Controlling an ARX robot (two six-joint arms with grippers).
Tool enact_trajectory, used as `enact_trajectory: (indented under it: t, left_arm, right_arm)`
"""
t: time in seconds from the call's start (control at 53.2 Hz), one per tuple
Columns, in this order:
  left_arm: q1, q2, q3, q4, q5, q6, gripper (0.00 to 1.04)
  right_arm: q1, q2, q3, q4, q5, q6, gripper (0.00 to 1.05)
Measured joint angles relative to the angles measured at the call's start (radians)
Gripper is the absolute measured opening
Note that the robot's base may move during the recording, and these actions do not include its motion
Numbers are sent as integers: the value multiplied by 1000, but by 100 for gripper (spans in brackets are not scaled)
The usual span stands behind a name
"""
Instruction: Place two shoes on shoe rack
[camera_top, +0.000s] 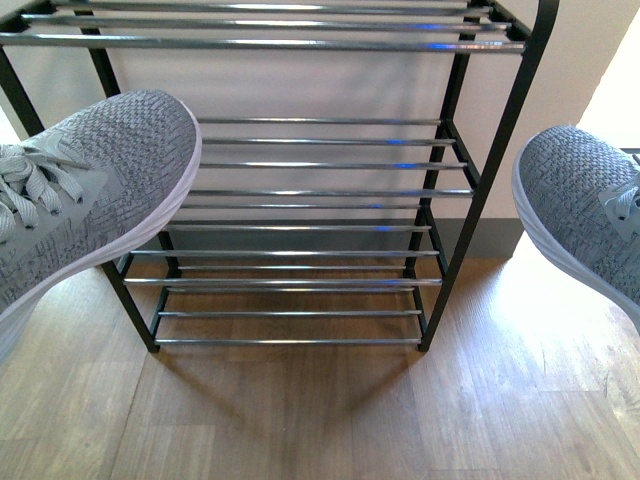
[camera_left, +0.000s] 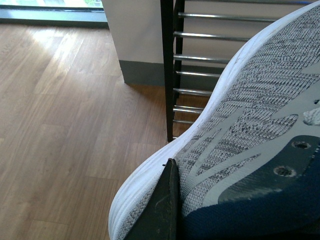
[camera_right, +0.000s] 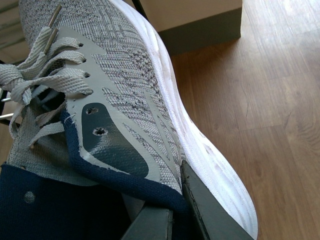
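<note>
The shoe rack (camera_top: 300, 282) stands straight ahead on the floor, a black frame with tiers of silver rods and nothing on them. Both grey knit shoes hang in the air in front of it. The left shoe (camera_top: 90, 190) is at the left edge with its toe up toward the rack; the right shoe (camera_top: 580, 200) is at the right edge. In the left wrist view my left gripper (camera_left: 187, 190) is shut on the left shoe (camera_left: 250, 110) at its collar, with one finger (camera_left: 160, 210) outside. My right gripper (camera_right: 172, 200) is shut on the collar of the right shoe (camera_right: 130, 85).
Wooden floor (camera_top: 300, 420) spreads in front of the rack. A white wall with a grey baseboard (camera_top: 490, 240) runs behind it. The rack's black post (camera_left: 167, 70) stands close beside the left shoe's toe. A wall corner (camera_left: 135, 35) lies to the rack's left.
</note>
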Motion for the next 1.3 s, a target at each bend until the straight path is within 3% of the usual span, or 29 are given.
enact_trajectory:
  t: [0.714,0.751,0.808,0.845,0.995,1.221,1.296]
  left_arm:
    - [0,0,0,0,-1,0,2]
    - [0,0,0,0,-1,0,2]
    - [0,0,0,0,-2,0,2]
    - [0,0,0,0,-1,0,2]
    - [0,0,0,0,-1,0,2]
    - [0,0,0,0,-1,0,2]
    - [0,0,0,0,-1,0,2]
  right_arm:
    - [0,0,0,3,-5,-1,1]
    - [-2,11,-21,77,-30,-13,1]
    - [3,19,-81,305,-51,-35,1]
    - [16,10,-82,351,-50,-37,1]
    - [130,-52,65,196,51,5,1]
    - [423,74,430,-67,237,261,1]
    - [484,130,513,-101,291,306,1]
